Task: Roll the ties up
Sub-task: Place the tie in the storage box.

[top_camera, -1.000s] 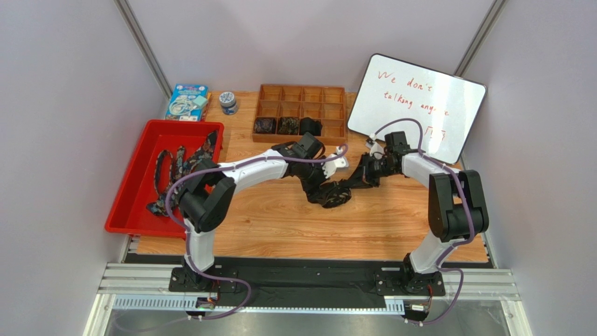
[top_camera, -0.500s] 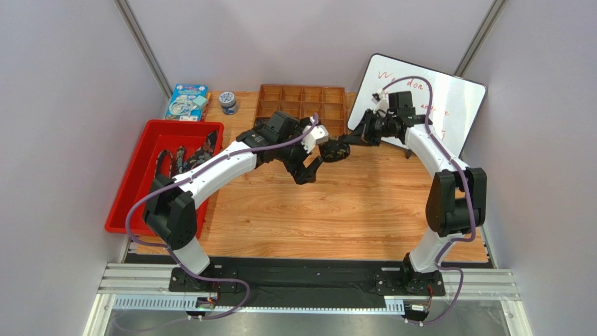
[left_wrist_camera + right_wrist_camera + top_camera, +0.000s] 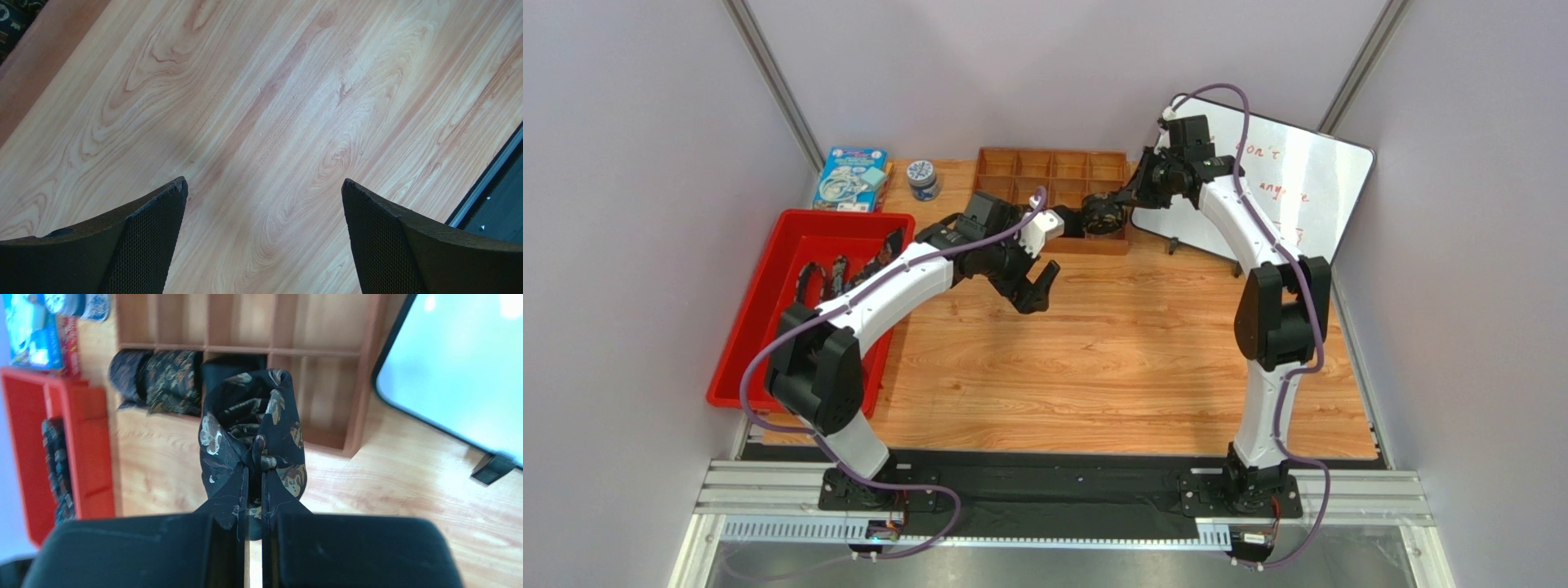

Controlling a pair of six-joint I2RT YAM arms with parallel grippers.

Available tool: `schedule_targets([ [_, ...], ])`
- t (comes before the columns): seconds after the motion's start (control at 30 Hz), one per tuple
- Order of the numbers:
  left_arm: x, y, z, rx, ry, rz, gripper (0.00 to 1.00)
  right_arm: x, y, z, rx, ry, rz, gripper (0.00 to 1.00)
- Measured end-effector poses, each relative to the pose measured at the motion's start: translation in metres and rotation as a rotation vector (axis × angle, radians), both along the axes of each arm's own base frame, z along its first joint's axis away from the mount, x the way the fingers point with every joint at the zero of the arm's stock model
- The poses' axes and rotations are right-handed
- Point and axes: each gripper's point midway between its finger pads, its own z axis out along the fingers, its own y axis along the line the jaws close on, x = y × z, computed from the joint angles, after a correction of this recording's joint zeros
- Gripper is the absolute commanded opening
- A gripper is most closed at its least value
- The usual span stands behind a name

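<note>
My right pincer point(image 3: 253, 473) pinches a rolled tie point(image 3: 251, 425) above the wooden divider box point(image 3: 362, 373); other coils point(image 3: 161, 376) already sit in its compartments; my left pincer point(image 3: 264, 184) hangs spread over the desk point(image 3: 276, 92); unrolled ties point(image 3: 54, 459) lie in the red tray point(image 3: 92, 453), so I judge several rolls are left.

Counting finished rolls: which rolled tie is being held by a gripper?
The rolled tie pinched in the right gripper, over the wooden box; the other three rolls sit in its compartments.

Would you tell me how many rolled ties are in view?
4: three coils side by side in the wooden organizer, one partly hidden; the fourth coil in the right gripper.
</note>
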Motion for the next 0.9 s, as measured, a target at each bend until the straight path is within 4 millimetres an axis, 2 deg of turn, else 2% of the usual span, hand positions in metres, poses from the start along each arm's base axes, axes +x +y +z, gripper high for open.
schedule_targets([
  [0.17,0.0,0.003,-0.003,0.005,0.006,0.006,1.0,0.023,-0.004,-0.024,-0.068,0.008,-0.048,0.0],
  [0.47,0.006,0.011,-0.003,0.005,0.006,0.031,1.0,0.027,-0.007,-0.062,-0.205,0.05,-0.066,0.0],
  [0.83,0.003,0.011,-0.005,0.002,0.022,0.029,0.99,0.042,-0.002,-0.082,-0.266,0.048,-0.061,0.0],
  [0.9,0.003,0.011,-0.005,0.0,0.024,0.029,0.99,0.044,0.001,-0.083,-0.259,0.048,-0.051,0.04],
])
